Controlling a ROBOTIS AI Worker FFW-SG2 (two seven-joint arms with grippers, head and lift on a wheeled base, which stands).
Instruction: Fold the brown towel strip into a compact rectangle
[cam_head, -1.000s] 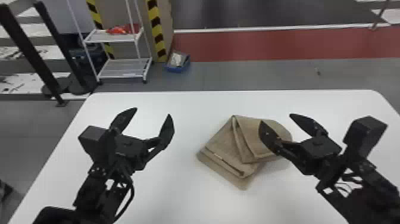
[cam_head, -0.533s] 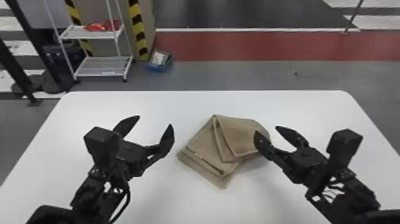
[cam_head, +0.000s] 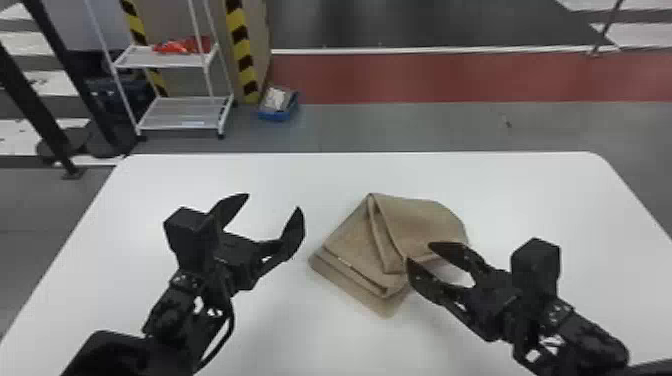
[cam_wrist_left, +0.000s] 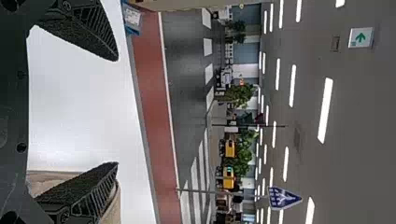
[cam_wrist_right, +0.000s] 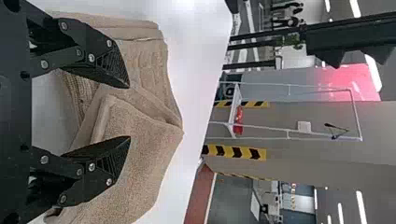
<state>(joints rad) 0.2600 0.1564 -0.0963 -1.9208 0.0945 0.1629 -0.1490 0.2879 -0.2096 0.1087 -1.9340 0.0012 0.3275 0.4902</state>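
Head view, folded brown towel (cam_head: 350, 240), left hand (cam_head: 274, 201) at its left, right hand (cam_head: 419, 251) at its right, fingers all apart

Black arms (cam_head: 167, 312), looping black cable (cam_head: 231, 320), silver screws (cam_wrist_right: 91, 166).

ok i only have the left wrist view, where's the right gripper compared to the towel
Observer: In the head view, the right gripper is at the near right side of the towel.
Operator: is it gripping anything
Observer: No, the right wrist view shows its jaws standing apart, holding nothing.
Operator: and is the towel a neat rectangle yet
Observer: No, in the head view the top flap lies at a slant over the layers beneath.
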